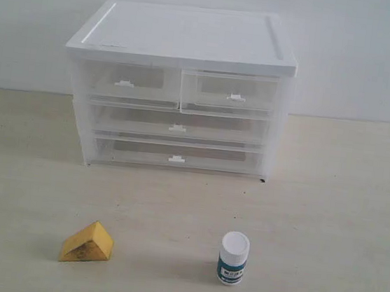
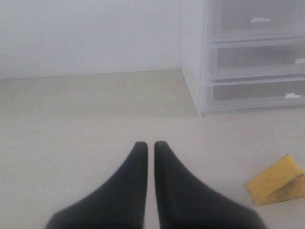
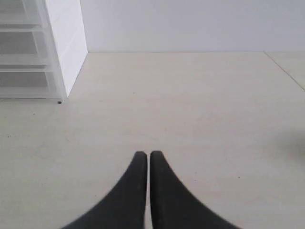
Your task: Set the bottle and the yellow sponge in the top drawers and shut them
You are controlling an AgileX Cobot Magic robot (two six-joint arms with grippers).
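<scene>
Small white pill bottle stands near the worktop's front edge, apart from the yellow wedge sponge. Black left gripper near the sponge and right gripper are pinched shut, holding nothing.

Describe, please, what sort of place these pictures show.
Probably a robot test bench rather than a lived-in room: a pale table against a plain white wall, holding only a clear-drawered cabinet, a sponge and a bottle set out apart.
</scene>
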